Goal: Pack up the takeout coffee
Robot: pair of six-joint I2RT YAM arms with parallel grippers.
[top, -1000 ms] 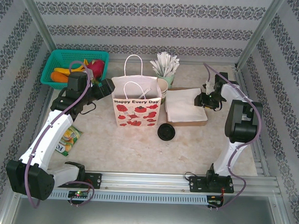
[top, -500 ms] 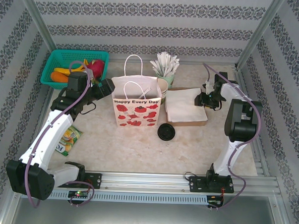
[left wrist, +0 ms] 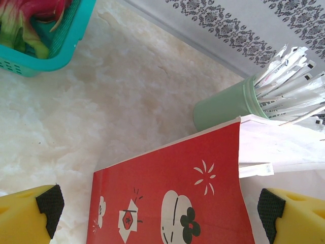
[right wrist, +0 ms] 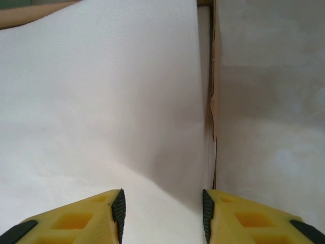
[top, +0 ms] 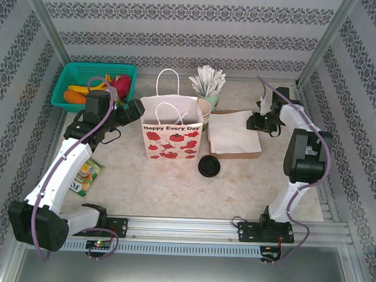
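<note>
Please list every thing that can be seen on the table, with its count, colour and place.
paper bag: one, red and white, centre
paper cups: a small stack, cream, right of the bag
lid: one, black, in front of the bag
straw cup: one, green, white straws, behind the paper cups
napkins: a stack, white, on the tray
tray: one, brown, right of centre
basket: one, teal, far left corner
packet: one, green, near left
left arm: jaws open beside the bag
right arm: jaws open over the napkins' right edge
</note>
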